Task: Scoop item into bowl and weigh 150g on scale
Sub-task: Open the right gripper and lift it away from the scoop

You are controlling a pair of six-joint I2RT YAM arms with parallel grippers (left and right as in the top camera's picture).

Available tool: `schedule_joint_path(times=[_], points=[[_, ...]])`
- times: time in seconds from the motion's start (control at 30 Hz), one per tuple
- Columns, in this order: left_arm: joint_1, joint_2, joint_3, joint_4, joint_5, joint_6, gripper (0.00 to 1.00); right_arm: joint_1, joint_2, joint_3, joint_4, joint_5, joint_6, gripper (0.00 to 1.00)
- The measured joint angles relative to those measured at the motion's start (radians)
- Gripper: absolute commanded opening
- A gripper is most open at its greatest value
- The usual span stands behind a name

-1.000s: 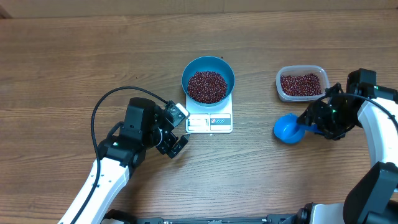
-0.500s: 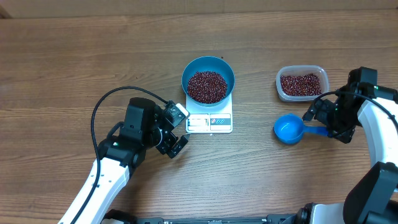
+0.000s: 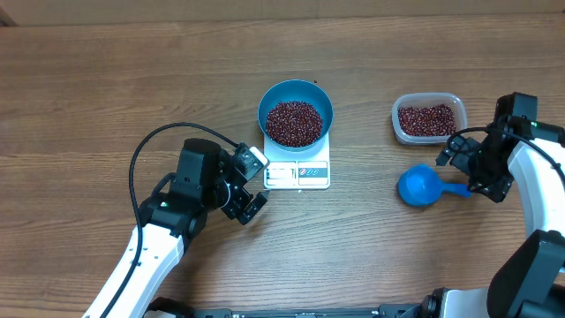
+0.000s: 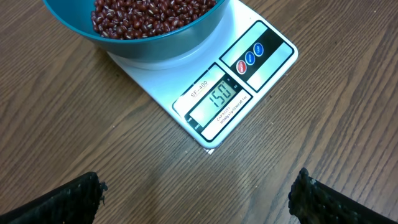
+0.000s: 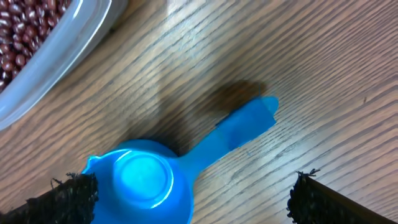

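The beans (image 3: 294, 122) are maroon, the bowl (image 3: 262, 110) blue, the scale (image 3: 297, 175) white with one red and two blue buttons (image 4: 249, 58). The scoop (image 3: 418, 187) is bright blue, the tub (image 3: 396, 124) clear, and the bench (image 3: 106, 79) brown with wood grain.

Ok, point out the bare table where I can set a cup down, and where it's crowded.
Free: the far strip behind the bowl and tub; the left area beyond the left arm; the gap between the scale and the scoop. Crowded: tub, scoop and right gripper bunch together at right; the left gripper sits by the scale's front-left corner.
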Motion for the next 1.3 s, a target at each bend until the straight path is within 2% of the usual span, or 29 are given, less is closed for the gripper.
schedule_joint_path(times=[0.27, 0.6, 0.9, 1.3], points=[[0.0, 0.0, 0.0, 0.0, 0.0, 0.0, 1.0, 0.0, 0.0, 0.055, -0.011, -0.024, -0.001, 0.97], [0.0, 0.002, 0.0, 0.0, 0.0, 0.0, 1.0, 0.035, -0.04, 0.372, -0.216, -0.116, -0.089, 0.98], [0.0, 0.003, 0.0, 0.0, 0.0, 0.0, 1.0, 0.143, -0.258, 0.563, -0.349, -0.203, -0.184, 1.0], [0.0, 0.003, 0.0, 0.0, 0.0, 0.0, 1.0, 0.171, -0.495, 0.587, -0.528, -0.283, -0.191, 1.0]])
